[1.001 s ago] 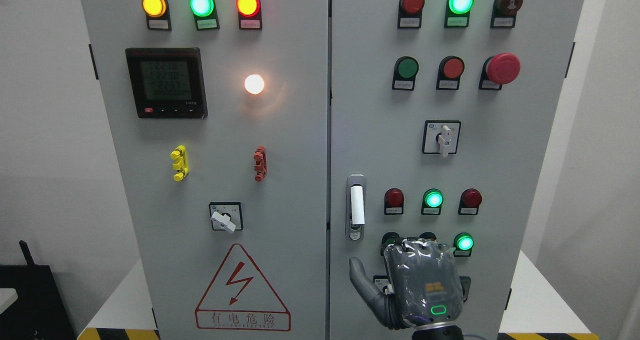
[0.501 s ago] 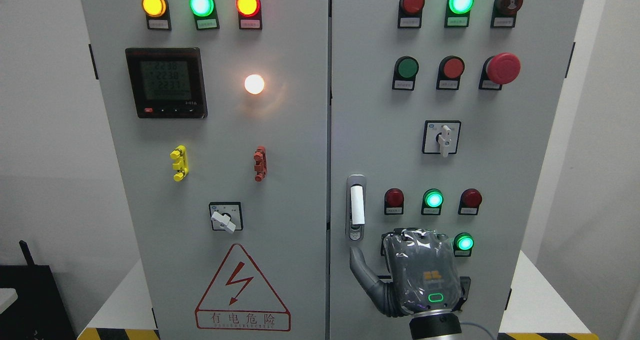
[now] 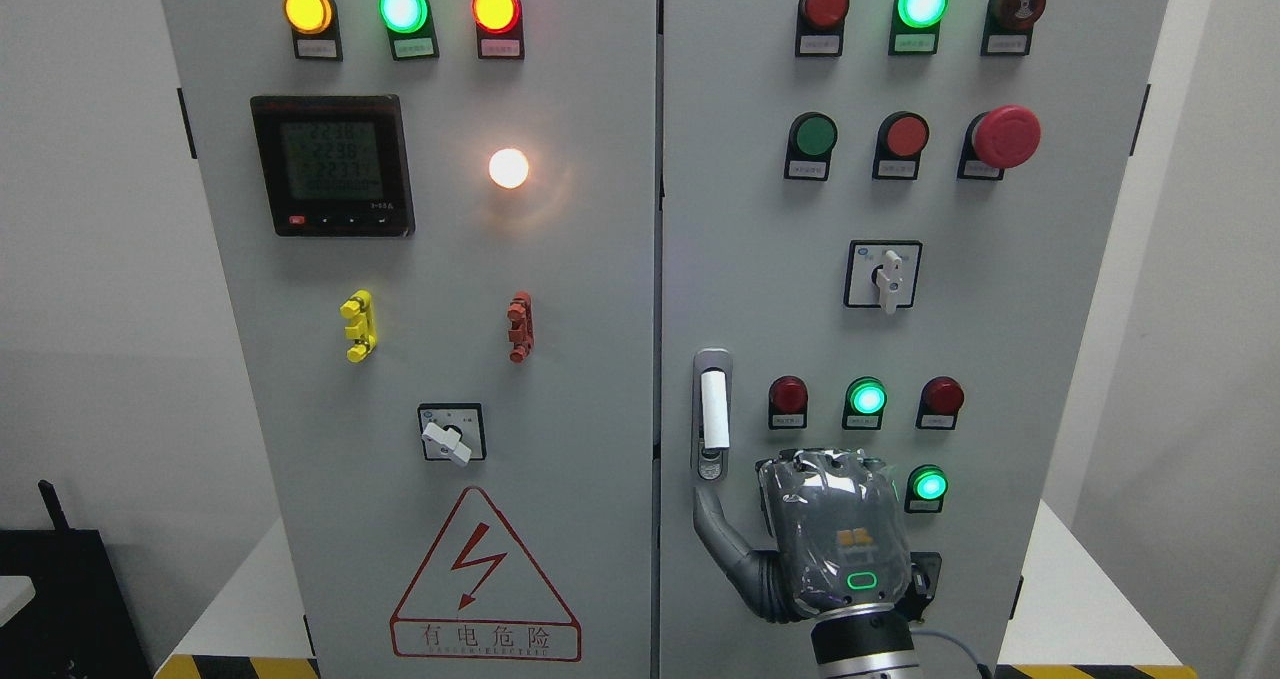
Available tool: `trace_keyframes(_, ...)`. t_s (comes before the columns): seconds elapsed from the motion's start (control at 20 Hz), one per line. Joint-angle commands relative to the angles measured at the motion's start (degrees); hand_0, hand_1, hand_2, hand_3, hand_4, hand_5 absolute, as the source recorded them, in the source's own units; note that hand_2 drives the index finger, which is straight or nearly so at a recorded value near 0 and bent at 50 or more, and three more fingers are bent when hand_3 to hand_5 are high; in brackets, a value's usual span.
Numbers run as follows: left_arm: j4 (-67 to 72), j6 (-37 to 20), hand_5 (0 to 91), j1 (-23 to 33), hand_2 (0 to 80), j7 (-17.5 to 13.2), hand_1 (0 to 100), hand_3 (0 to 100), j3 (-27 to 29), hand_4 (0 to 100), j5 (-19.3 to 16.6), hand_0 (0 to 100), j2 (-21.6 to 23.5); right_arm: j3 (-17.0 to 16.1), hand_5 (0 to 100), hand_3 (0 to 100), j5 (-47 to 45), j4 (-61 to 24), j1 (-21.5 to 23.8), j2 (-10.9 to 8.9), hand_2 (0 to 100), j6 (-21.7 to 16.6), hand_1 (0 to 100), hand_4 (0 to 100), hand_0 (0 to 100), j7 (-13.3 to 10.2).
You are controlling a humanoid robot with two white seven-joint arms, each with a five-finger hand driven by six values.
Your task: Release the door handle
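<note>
The door handle (image 3: 714,407) is a white upright lever in a grey recessed housing with a key lock at its foot, on the left edge of the cabinet's right door (image 3: 740,259). My right hand (image 3: 830,534) comes up from the bottom edge and sits below and to the right of the handle, its back towards the camera. Its thumb (image 3: 712,519) is spread out to the left, with the tip just under the housing. The hand holds nothing and the lever is free. My left arm is out of view.
The right door carries indicator lamps, push buttons, a red emergency stop (image 3: 1005,136) and a rotary switch (image 3: 885,275); my hand covers some lower buttons. The left door (image 3: 450,259) has a meter (image 3: 332,164), lamps, a rotary switch and a warning triangle. White walls stand on both sides.
My right hand has risen and shifted slightly left, bringing the thumb tip up to just below the handle housing. The handle has not moved.
</note>
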Motion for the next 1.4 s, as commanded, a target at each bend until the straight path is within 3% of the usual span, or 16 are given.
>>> trace_keyframes(0.0,-1.8,0.0,0.0,0.0,0.0,0.0,39,0,0.0,0,0.1,12,0.0,0.2,96,100,0.0,0.9,-1.0,0.09,100,0.0,0,100,39,1.1)
trace_keyframes(1.35,-1.8,0.0,0.0,0.0,0.0,0.0,39,0,0.0,0,0.0,12,0.0,0.5,95,100,-0.1,1.9,-3.2,0.09,100,2.0,0,100,39,2.7)
